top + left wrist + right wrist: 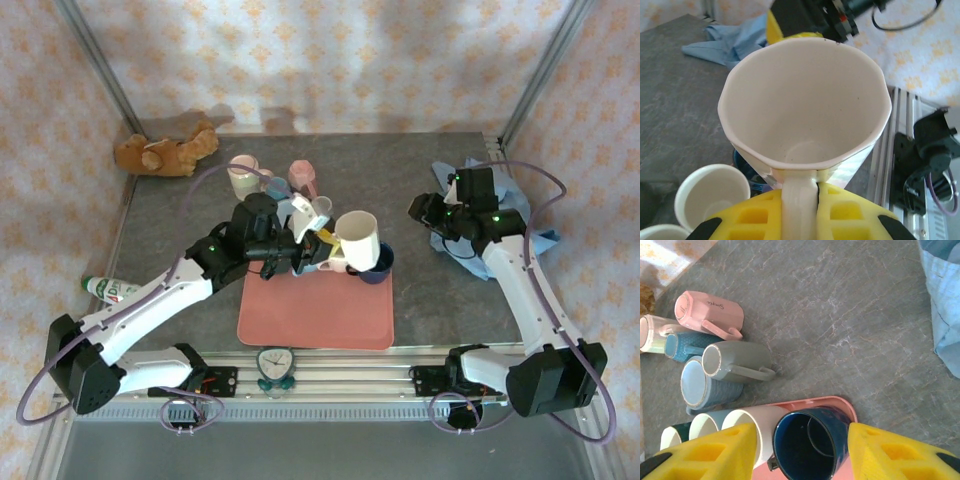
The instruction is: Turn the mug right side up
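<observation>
The cream mug (357,238) hangs over the pink tray's (315,320) far edge, mouth upward, its long axis slightly tipped. Close up, the left fingers (755,220) pinch its handle. The right fingers (715,455) stand apart, framing a navy mug (810,445) at the tray's corner.

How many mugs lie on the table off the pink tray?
5: pink faceted mug and whitish mug at the back, teal mug between them, grey mug and pale blue mug nearer the pink tray. Others may be hidden.

Mug (805,100) handle (800,212) cut at btm edge; bottle (108,289) part-hidden under L arm (150,305)
</observation>
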Robot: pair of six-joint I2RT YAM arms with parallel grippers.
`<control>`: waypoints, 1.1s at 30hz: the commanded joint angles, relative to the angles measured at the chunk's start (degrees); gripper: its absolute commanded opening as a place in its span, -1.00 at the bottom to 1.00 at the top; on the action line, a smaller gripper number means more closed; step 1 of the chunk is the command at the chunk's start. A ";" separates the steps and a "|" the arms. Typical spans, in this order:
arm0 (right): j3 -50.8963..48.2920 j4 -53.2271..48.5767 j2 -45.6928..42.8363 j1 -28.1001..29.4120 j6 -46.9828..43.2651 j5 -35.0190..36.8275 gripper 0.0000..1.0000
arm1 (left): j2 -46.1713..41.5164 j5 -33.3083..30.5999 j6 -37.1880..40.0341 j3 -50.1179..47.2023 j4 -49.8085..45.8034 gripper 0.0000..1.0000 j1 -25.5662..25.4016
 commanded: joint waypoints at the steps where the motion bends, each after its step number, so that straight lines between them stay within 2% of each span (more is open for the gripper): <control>1: 1.95 -4.22 -0.15 -2.06 -2.40 -2.11 0.04 | 0.17 1.14 7.29 0.10 8.48 -1.00 -2.56; 9: 1.45 -5.30 -1.59 -4.62 -2.43 -3.28 0.04 | 6.47 -3.56 13.76 -0.23 9.32 -1.00 -10.10; 14: 1.16 -5.47 -1.84 -4.79 -2.62 -3.28 0.05 | 10.30 -3.72 14.08 -0.28 10.65 -1.00 -11.05; 21: 1.33 -5.39 -2.14 -4.87 -2.94 -3.06 0.05 | 13.28 -3.56 18.57 -2.69 11.52 -1.00 -11.59; 33: 1.08 -5.84 -1.50 -4.90 -3.57 -5.21 0.05 | 17.31 -7.69 20.10 -6.77 17.09 -1.00 -12.59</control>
